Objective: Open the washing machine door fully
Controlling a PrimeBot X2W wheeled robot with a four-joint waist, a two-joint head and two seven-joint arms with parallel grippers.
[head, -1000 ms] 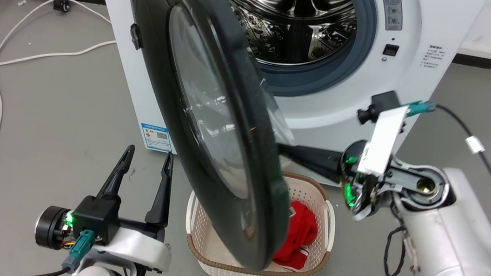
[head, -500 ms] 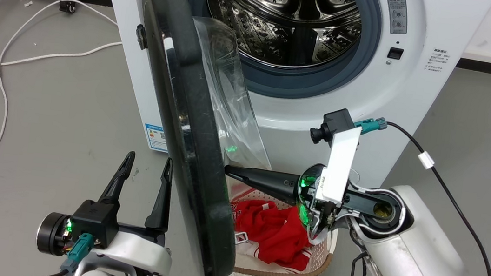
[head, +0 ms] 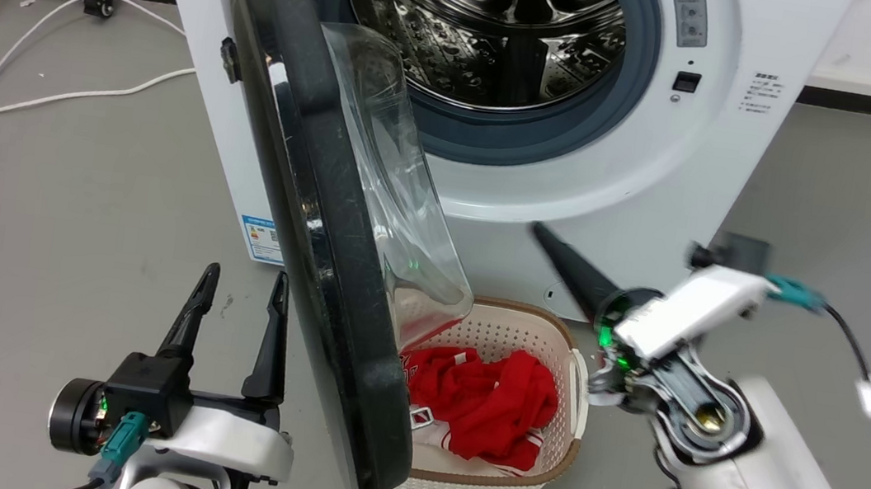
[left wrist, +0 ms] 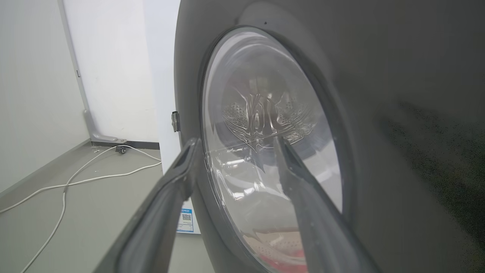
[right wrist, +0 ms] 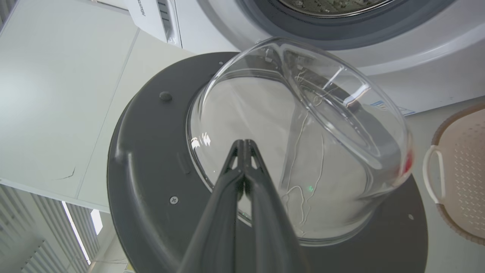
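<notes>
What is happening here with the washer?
A two-armed robot is opening the round glossy black door of the big white front-loading washing machine. The door stands swung out roughly square to the machine, not fully open. The right claw, shut, points at its inner glass bowl without gripping; the left claw hangs open on the outer side. A cream plastic basket of red cloth sits below.

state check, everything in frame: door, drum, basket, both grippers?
washing machine door: open, standing out roughly square to the washing machine, not swung fully back.
drum: exposed, nothing visible inside.
basket: upright on the floor, red clothing inside.
left gripper: open, empty, beside the door's outer face.
right gripper: shut, empty, off the door.
</notes>
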